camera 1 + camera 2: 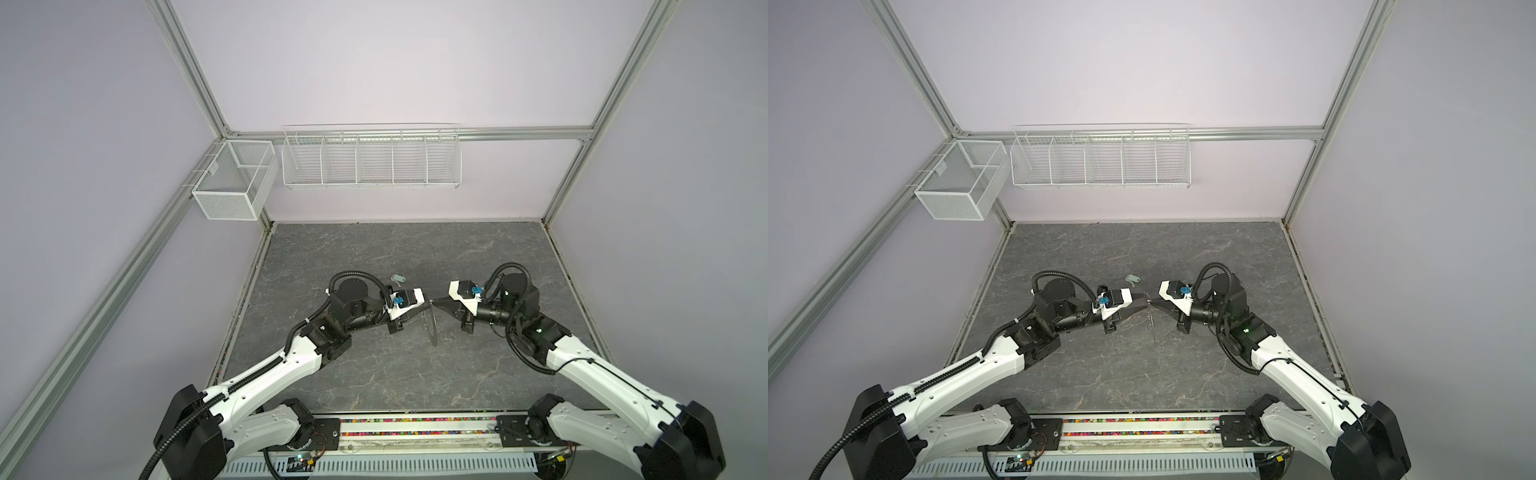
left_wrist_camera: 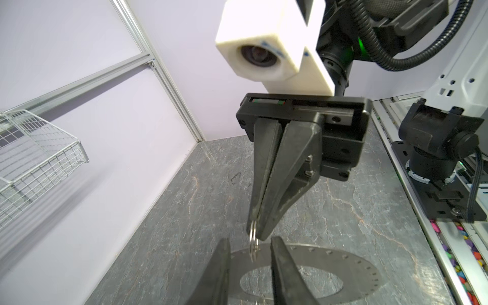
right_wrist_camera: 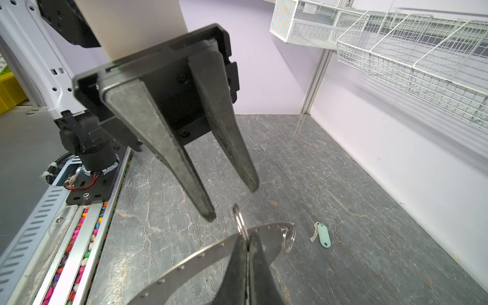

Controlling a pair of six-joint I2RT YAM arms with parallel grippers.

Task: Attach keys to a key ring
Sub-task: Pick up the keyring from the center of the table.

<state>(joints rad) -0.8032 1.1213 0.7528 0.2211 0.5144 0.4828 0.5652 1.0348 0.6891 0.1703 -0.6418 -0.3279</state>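
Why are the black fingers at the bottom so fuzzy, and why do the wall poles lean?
Left wrist view: the left gripper sits very near the lens, so its fingers blur. Right wrist view: same for the right gripper, shut on the key ring. Both top views: a wide lens tilts the poles outward.

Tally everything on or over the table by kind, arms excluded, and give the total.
Key: 1
Tag, pale green: 1
Disc: 1
Rings clearly seen on the disc: 2
Total: 5
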